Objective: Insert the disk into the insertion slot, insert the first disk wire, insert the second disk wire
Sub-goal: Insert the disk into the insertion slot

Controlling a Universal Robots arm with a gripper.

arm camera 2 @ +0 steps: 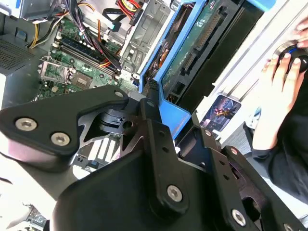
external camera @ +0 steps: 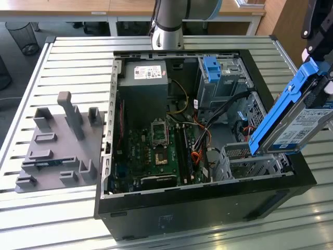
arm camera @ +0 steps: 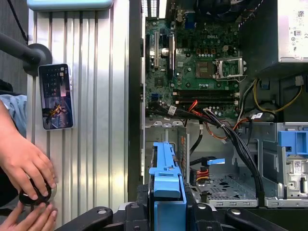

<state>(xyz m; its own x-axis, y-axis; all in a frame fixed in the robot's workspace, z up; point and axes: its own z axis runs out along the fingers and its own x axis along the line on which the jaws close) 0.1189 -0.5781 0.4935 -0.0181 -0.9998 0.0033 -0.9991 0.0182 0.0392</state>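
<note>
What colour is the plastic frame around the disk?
The frame around the disk is bright blue, best seen in the exterior view.

We find the disk (external camera: 295, 124) cut off by the exterior view's border at three o'clock; it hides part of the insertion slot (external camera: 242, 155) at four o'clock.

Label on power supply (external camera: 140, 92), label on disk (external camera: 307, 126), print unreadable

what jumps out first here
The bright blue disk hangs tilted in the gripper at the exterior view's right, its lower end near the slot. Beside it the open case shows a green board. In the first wrist view a hand sits near a phone on the table.
</note>
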